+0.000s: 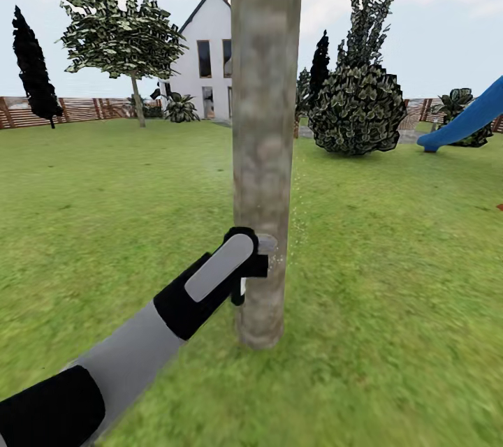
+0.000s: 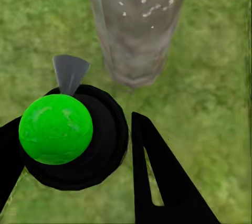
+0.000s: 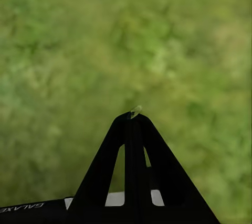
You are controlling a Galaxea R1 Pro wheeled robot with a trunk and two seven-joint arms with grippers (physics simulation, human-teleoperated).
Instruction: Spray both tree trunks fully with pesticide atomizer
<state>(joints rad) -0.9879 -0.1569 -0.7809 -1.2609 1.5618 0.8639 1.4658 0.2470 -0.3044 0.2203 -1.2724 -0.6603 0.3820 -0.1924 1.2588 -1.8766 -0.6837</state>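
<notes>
A thick grey-brown tree trunk [image 1: 265, 119] rises straight in front of me from the grass. My left gripper [image 1: 248, 269] is held against its lower part, shut on the pesticide atomizer [image 1: 264, 246]. In the left wrist view the atomizer [image 2: 79, 140] is a dark round head with a green ball on top and a grey nozzle aimed at the trunk [image 2: 136, 30], gripped in my left gripper [image 2: 73, 129]. White pesticide specks [image 2: 149, 1] dot the bark, and fine droplets [image 1: 297, 209] hang right of the trunk. My right gripper [image 3: 134, 116] is shut and empty over grass.
A leafy tree [image 1: 126, 35] stands far back left by the wooden fence [image 1: 77, 110]. A white house [image 1: 206, 56] is behind the trunk, a big dark bush [image 1: 358, 108] at the right, and a blue slide [image 1: 464, 122] at the far right. Lawn lies all around.
</notes>
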